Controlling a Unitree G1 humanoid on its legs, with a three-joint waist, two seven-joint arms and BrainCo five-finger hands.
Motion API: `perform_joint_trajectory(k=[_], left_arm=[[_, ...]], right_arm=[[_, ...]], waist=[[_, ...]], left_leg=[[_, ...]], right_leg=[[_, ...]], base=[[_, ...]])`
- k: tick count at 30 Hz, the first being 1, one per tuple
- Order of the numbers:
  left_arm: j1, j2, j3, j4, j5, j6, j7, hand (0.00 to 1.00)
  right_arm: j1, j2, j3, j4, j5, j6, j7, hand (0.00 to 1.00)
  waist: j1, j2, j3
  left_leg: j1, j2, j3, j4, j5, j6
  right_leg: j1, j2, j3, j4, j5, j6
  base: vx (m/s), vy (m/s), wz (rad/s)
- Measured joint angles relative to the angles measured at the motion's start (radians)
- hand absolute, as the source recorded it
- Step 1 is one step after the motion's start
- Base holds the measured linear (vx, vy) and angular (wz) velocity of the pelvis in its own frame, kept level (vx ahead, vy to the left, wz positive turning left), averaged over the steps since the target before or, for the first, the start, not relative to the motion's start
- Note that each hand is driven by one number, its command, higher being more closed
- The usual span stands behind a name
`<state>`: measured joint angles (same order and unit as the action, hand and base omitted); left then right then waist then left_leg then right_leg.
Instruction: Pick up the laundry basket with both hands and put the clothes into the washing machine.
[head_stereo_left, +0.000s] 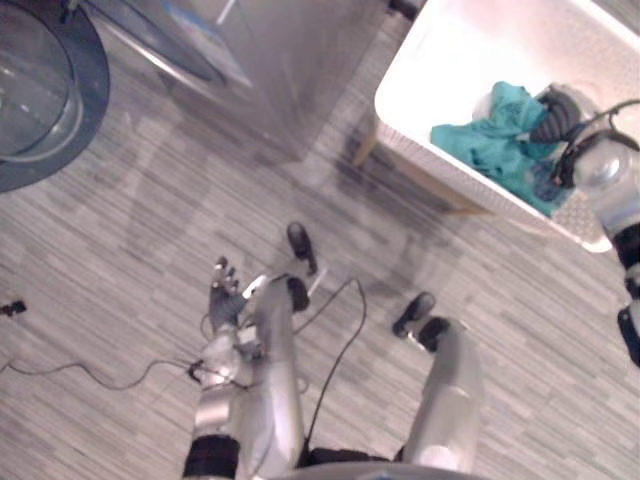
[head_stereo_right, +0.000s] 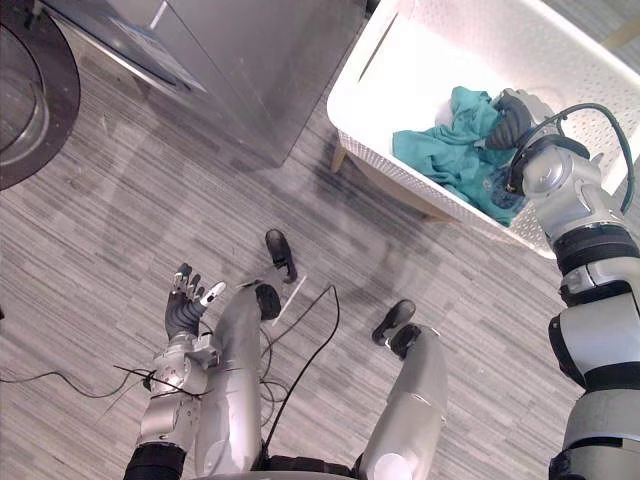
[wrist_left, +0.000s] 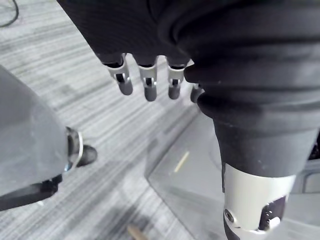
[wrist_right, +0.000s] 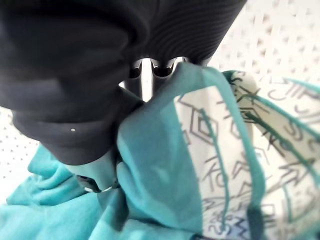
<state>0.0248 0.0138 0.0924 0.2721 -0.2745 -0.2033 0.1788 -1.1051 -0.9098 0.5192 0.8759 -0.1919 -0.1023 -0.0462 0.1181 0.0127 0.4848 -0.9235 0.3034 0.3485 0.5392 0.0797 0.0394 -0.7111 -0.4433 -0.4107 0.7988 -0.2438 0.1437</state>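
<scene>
The right hand (head_stereo_right: 512, 118), dark ribbed cover up, is buried in one soft heap of teal clothes (head_stereo_right: 440, 150), part of it white with a teal line pattern; I cannot tell whether it is clamped on the cloth. The heap lies in one white, perforated, rectangular laundry basket (head_stereo_right: 400, 60) at 1 o'clock. The left hand (head_stereo_right: 185, 305) hangs spread and empty at 7 o'clock over the striped grey floor (head_stereo_right: 100, 220). One boxy grey washing machine (head_stereo_right: 250, 60) stands at 11 o'clock, its round glass door (head_stereo_left: 40, 90) at 10.

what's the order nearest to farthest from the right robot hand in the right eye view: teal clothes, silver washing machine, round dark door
1. teal clothes, in the white basket, against the right robot hand
2. silver washing machine, upper middle, across the floor
3. round dark door, far upper left corner
</scene>
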Motion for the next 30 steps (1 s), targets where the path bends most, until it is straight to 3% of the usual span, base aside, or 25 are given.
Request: perform_joint_trajectory(k=[8,11,15,18,22,26,30], left_arm=[[0.049,0.005,0.019,0.137,0.001,0.004,-0.005,0.0],[0.058,0.029,0.025,0.17,0.001,0.004,-0.024,0.0],[0.087,0.043,0.034,0.216,0.002,0.01,-0.043,0.0],[0.112,0.044,0.05,0.228,0.0,0.022,-0.047,0.0],[0.134,0.039,0.165,0.057,-0.01,0.022,-0.034,0.0],[0.122,0.042,0.237,-0.15,-0.027,-0.01,0.02,0.0],[0.045,0.059,0.278,-0.409,-0.023,-0.042,0.11,0.0]], right_arm=[[0.023,0.011,-0.058,-0.155,0.048,0.0,-0.044,1.0],[0.065,0.011,-0.161,-0.275,0.063,-0.006,-0.05,1.0],[0.168,0.011,-0.305,-0.351,0.066,-0.013,-0.063,1.0],[0.233,0.01,-0.438,-0.352,0.079,-0.023,-0.066,1.0],[0.287,-0.003,-0.573,-0.35,0.087,-0.028,-0.086,1.0],[0.293,-0.003,-0.607,-0.351,0.093,-0.036,-0.096,1.0],[0.293,-0.045,-0.64,-0.352,0.102,-0.044,-0.125,1.0]], waist=[[-0.02,-0.035,-0.019],[-0.026,-0.058,-0.036],[-0.021,-0.086,-0.129],[-0.022,-0.092,-0.202],[-0.028,-0.096,-0.293],[-0.043,-0.09,-0.36],[-0.047,-0.062,-0.394]], left_leg=[[0.243,-0.009,0.011,-0.085,0.008,-0.011],[0.344,-0.025,0.013,-0.164,0.03,-0.049],[0.454,-0.047,0.007,-0.305,0.086,-0.076],[0.54,-0.067,-0.005,-0.419,0.132,-0.083],[0.656,-0.09,-0.01,-0.539,0.17,-0.095],[0.731,-0.099,-0.015,-0.579,0.173,-0.099],[0.797,-0.097,0.007,-0.63,0.181,-0.11]], right_leg=[[0.247,0.023,-0.034,-0.096,0.0,0.003],[0.339,0.033,-0.057,-0.141,-0.001,0.004],[0.438,0.066,-0.098,-0.237,0.008,0.01],[0.526,0.103,-0.118,-0.337,0.037,0.018],[0.647,0.153,-0.143,-0.47,0.073,0.03],[0.731,0.173,-0.146,-0.549,0.092,0.037],[0.771,0.194,-0.127,-0.597,0.119,0.037]], base=[[0.05,-0.133,0.04],[0.05,-0.116,0.07],[0.09,-0.146,0.14],[0.15,-0.106,0.09],[0.18,-0.077,0.05],[0.17,-0.07,-0.05],[0.07,-0.033,-0.18]])
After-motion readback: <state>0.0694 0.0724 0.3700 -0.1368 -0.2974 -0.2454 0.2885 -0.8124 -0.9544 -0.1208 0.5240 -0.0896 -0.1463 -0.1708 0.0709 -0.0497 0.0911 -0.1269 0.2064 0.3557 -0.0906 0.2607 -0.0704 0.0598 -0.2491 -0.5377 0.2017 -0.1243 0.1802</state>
